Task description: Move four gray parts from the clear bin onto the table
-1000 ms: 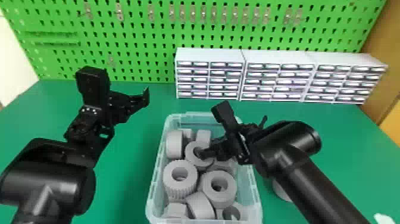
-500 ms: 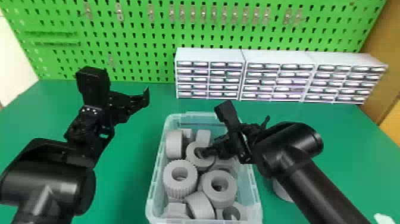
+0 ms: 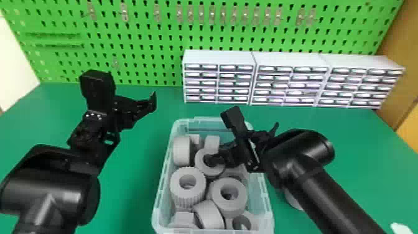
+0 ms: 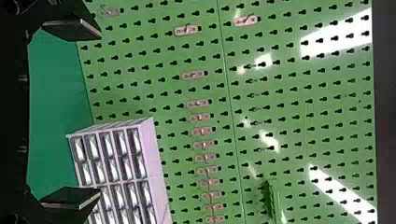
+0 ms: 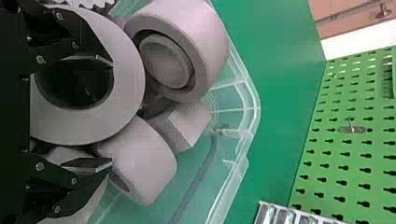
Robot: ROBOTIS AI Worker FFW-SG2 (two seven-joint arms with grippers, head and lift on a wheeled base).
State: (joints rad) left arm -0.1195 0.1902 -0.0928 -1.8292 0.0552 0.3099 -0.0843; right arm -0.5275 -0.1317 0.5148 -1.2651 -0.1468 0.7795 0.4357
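Right at my fingertips, below and to the left of my wrist in the head view: the gray ring [image 5: 128, 81], in the clear bin [image 3: 158, 199]. My right end effector [image 5: 111, 112] is the near one, already in among the parts; my left end effector [image 4: 98, 114] is off to the bin's left, above the surface [image 3: 130, 174], fingers spread, idle. Right fingers apart too: one at the ring's hole, the other just past its outer edge on the pegboard [image 3: 149, 59] side, so the ring's wall lies between them. No clamp that I can see. Ring's hole axis is tilted but roughly in line with my approach, hole opening back toward me. Next should be closing across that wall, then lifting. Tight spot: the short round part [image 5: 142, 163] sits just beside the outer finger and could get nudged or block the close. The ribbed ring [image 3: 187, 186] lies on the robot's side of it, left of my fingertips.

Versus half a second ago: my right wrist has shifted a touch left, the fingertip at the hole slightly too. Ring looks about where it was. Left arm unchanged. Another gray part [image 3: 291, 199] stays on the surface below my right arm.
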